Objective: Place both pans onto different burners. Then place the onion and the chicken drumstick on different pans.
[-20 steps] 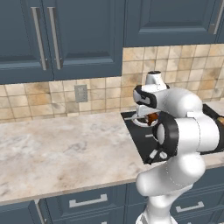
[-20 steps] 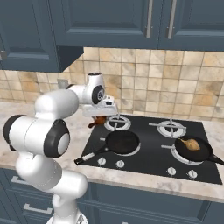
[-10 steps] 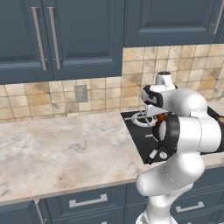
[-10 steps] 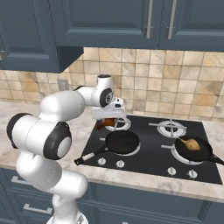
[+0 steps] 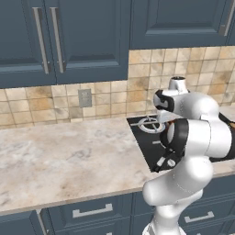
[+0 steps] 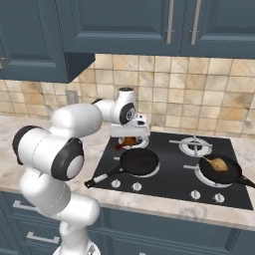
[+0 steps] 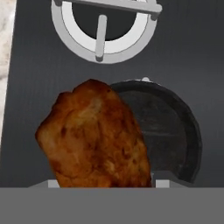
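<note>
In the right base view, the gripper (image 6: 129,142) hangs over the back left of the cooktop (image 6: 169,172), its jaws closed around the drumstick (image 6: 128,141), which sits between them just above and behind the near-left pan (image 6: 139,161). That pan rests on the front-left burner, its handle (image 6: 102,177) pointing toward the counter edge. Further right, the back-right burner (image 6: 195,146) stands bare, and at the far right the second pan (image 6: 220,169) holds the onion (image 6: 217,163). The hand view looks down past the drumstick (image 7: 98,140): the meat covers the pan's (image 7: 173,131) left rim and is offset to one side of its middle, with an open burner (image 7: 104,27) beyond. The risk appears to be a release from here: the drumstick seems to hang over the rim rather than the centre, so it could strike the edge, tip out onto the glass, or nudge the pan off its grate. A grip on rounded meat could also slip early.
</note>
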### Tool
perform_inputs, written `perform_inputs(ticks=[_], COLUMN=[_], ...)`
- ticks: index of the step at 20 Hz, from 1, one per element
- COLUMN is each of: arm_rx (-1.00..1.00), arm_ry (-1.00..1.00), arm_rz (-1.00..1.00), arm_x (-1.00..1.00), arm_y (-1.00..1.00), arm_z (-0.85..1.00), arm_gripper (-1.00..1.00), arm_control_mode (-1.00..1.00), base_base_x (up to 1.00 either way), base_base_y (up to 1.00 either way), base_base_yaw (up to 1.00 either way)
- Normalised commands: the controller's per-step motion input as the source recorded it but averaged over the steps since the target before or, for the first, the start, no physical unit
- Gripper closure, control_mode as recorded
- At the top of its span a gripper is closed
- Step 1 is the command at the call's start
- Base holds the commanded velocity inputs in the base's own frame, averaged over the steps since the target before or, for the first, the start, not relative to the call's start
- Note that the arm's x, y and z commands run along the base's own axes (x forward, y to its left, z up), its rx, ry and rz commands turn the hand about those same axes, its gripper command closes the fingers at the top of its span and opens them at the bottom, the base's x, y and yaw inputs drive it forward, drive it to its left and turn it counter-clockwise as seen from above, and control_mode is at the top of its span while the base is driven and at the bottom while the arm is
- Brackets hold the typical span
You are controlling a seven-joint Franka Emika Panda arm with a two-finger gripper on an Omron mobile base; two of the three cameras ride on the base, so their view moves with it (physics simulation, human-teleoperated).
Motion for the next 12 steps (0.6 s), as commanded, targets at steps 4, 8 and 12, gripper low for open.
perform_inputs(ticks=[4,8,12], arm_rx=[0.01,0.02,0.03], arm_ry=[0.00,0.00,0.00], arm_rz=[0.00,0.00,0.00], arm_x=[0.00,0.00,-0.12], arm_y=[-0.17,-0.23,-0.29], arm_z=[-0.21,-0.22,-0.33], arm_gripper=[1.00,1.00,1.00], arm_control_mode=[-1.00,-1.00,-1.00], base_base_x=[0.00,0.00,0.00], base_base_y=[0.00,0.00,0.00], base_base_yaw=[0.00,0.00,0.00])
